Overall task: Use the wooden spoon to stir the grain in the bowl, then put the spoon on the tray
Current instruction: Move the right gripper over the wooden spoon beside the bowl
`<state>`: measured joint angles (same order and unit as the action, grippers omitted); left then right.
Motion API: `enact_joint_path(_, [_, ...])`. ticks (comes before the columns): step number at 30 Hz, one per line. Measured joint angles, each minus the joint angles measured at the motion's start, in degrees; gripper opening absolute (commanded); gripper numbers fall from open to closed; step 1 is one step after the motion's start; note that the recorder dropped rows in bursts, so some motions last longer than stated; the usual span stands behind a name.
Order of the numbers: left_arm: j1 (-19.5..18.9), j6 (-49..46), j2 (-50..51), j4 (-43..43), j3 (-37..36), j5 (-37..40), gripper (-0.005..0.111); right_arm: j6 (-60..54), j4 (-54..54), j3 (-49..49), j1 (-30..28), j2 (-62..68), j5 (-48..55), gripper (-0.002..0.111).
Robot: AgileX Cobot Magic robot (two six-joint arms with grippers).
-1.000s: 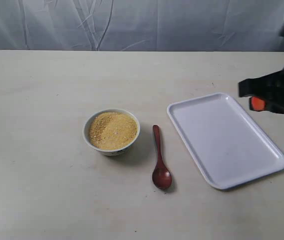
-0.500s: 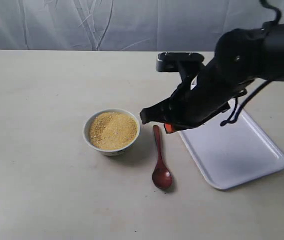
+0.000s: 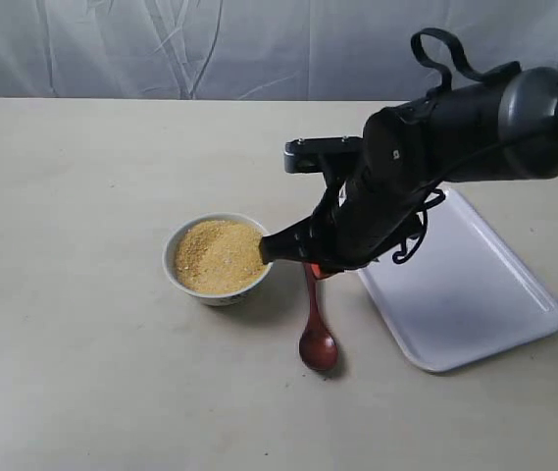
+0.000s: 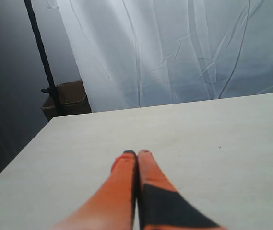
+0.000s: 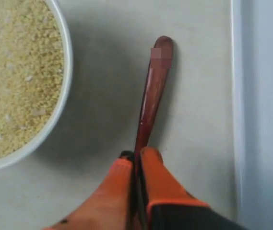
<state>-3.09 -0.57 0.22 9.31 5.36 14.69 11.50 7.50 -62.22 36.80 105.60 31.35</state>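
Note:
The white bowl [image 3: 172, 261] of golden grain [image 3: 222, 257] stands at mid-table. To its right the dark wooden spoon [image 3: 318, 343] lies flat, scoop toward the front. My right gripper [image 3: 310, 267] hovers above the spoon's handle. In the right wrist view its orange fingers [image 5: 150, 165] are pressed together with the handle [image 5: 154, 86] lying on the table below them, beside the bowl [image 5: 65, 86] and the grain [image 5: 16, 72]. The white tray [image 3: 475, 294] lies to the right, partly behind the arm. My left gripper [image 4: 136, 153] is shut on nothing over bare table and does not show in the exterior view.
The right arm's black body [image 3: 426, 147] and cables hang over the tray's far left corner. A tray rim [image 5: 236, 96] runs close beside the spoon handle. A dark stand [image 4: 42, 62] and a box [image 4: 66, 98] sit beyond the table edge before a white curtain.
The right arm swept in from the right edge, crossed the tray and came down to hover above the spoon handle by the bowl. Bowl, spoon and tray have not shifted.

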Motion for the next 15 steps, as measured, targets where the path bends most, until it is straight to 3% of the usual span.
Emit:
enact_joint_path(3, [0.0, 0.0, 0.0, 0.0, 0.0, 0.0, 0.0, 0.0, -0.1, 0.0, 0.6, 0.0, -1.7, 0.035])
enact_joint_path(15, [0.0, 0.0, 0.0, 0.0, 0.0, 0.0, 0.0, 2.3, -3.2, -0.2, 2.0, 0.5, -5.0, 0.035])
